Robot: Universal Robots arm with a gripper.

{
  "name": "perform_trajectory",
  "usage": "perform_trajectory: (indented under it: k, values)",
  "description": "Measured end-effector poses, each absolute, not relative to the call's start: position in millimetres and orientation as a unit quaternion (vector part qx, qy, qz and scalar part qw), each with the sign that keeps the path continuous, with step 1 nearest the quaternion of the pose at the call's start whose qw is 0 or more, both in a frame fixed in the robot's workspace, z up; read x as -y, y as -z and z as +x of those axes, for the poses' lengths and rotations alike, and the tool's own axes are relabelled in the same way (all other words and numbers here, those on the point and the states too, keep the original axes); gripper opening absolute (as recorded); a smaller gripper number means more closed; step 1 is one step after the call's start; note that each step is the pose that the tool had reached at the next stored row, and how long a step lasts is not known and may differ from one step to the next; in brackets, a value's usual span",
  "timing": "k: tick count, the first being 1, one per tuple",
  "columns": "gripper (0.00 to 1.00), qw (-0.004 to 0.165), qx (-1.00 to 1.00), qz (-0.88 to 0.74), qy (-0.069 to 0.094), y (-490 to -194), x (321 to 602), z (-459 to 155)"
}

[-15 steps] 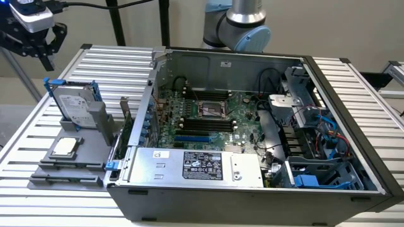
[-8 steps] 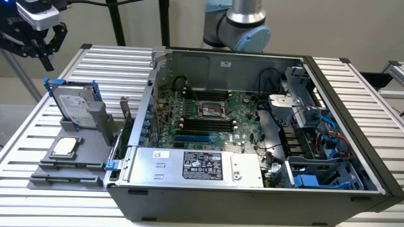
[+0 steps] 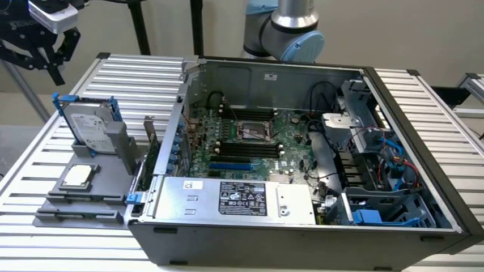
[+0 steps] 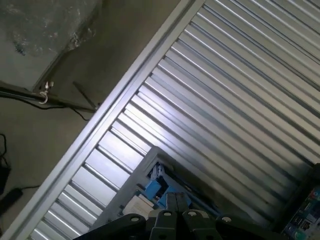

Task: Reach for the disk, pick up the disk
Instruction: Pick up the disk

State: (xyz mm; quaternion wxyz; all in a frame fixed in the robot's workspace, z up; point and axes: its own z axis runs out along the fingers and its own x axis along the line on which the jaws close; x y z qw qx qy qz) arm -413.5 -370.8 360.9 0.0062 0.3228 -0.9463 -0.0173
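Blue-framed silver-grey rectangular hard disk (image 3: 89, 127): leans upright in a grey plastic stand (image 3: 121, 146), well apart from me.
Black claw (image 3: 44, 54): pinched shut, empty.
Risk: arriving shut (no gap), I topple it.

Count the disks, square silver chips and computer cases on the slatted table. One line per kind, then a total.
Disk: 1
Square silver chip: 1
Computer case: 1
Total: 3
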Motion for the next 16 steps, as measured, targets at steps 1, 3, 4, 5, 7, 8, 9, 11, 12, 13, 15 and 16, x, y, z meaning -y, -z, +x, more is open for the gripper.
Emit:
perform_trajectory:
  k: [1, 3, 4, 5, 7, 8, 9, 11, 12, 13, 15, 16]
  values:
    - [0.11, 0.006, 0.943, 0.331, 0.017, -360.9, 370.8, -413.5]
    - [0.11, 0.007, 0.937, 0.348, 0.017, -360.9, 370.7, -413.5]
    - [0.11, 0.007, 0.934, 0.357, 0.017, -360.9, 370.7, -413.5]
    - [0.11, 0.007, 0.931, 0.365, 0.017, -360.9, 370.7, -413.5]
    - [0.11, 0.007, 0.924, 0.382, 0.017, -360.9, 370.8, -413.5]
    - [0.11, 0.007, 0.92, 0.391, 0.017, -360.8, 370.8, -413.5]
    - [0.11, 0.008, 0.917, 0.399, 0.017, -360.8, 370.8, -413.5]
    - [0.11, 0.008, 0.909, 0.415, 0.017, -360.8, 370.7, -413.5]
    - [0.11, 0.008, 0.905, 0.424, 0.017, -360.8, 370.8, -413.5]
    - [0.11, 0.008, 0.902, 0.432, 0.016, -360.8, 370.8, -413.5]
    - [0.11, 0.008, 0.894, 0.448, 0.016, -360.8, 370.8, -413.5]
    - [0.11, 0.009, 0.89, 0.456, 0.016, -360.8, 370.8, -413.5]
